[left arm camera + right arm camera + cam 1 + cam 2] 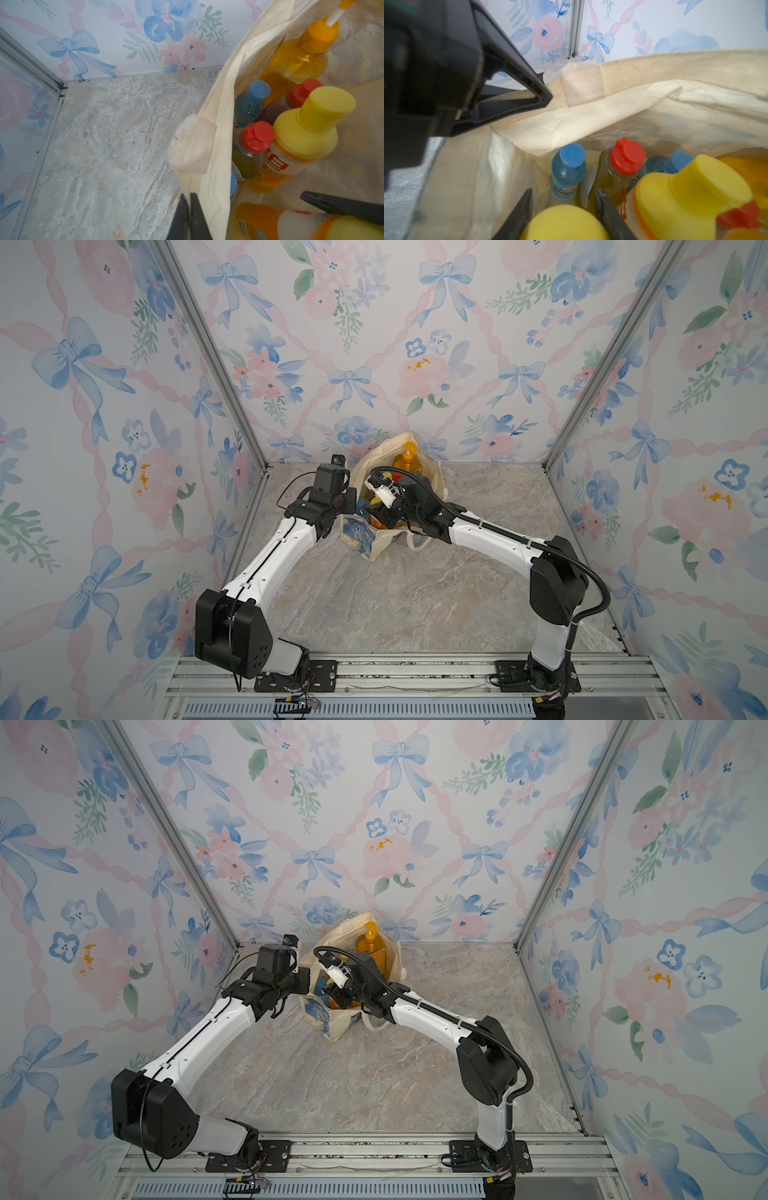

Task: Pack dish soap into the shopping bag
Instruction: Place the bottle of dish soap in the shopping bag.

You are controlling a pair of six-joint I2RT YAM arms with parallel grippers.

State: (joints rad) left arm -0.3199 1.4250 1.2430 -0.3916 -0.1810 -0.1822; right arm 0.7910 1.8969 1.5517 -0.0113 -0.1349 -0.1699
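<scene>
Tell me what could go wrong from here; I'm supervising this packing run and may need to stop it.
1. The right gripper holds a yellow-capped bottle near the shopping bag's opening, close beside the upright yellow-green red-capped bottle, which it may topple.
2. The left gripper pinches only the bag's rim; if the fabric slips, the opening could sag.

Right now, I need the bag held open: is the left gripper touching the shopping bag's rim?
Touching. The left wrist view shows the left gripper shut on the shopping bag, with the rim fabric pinched in it and no gap.
</scene>
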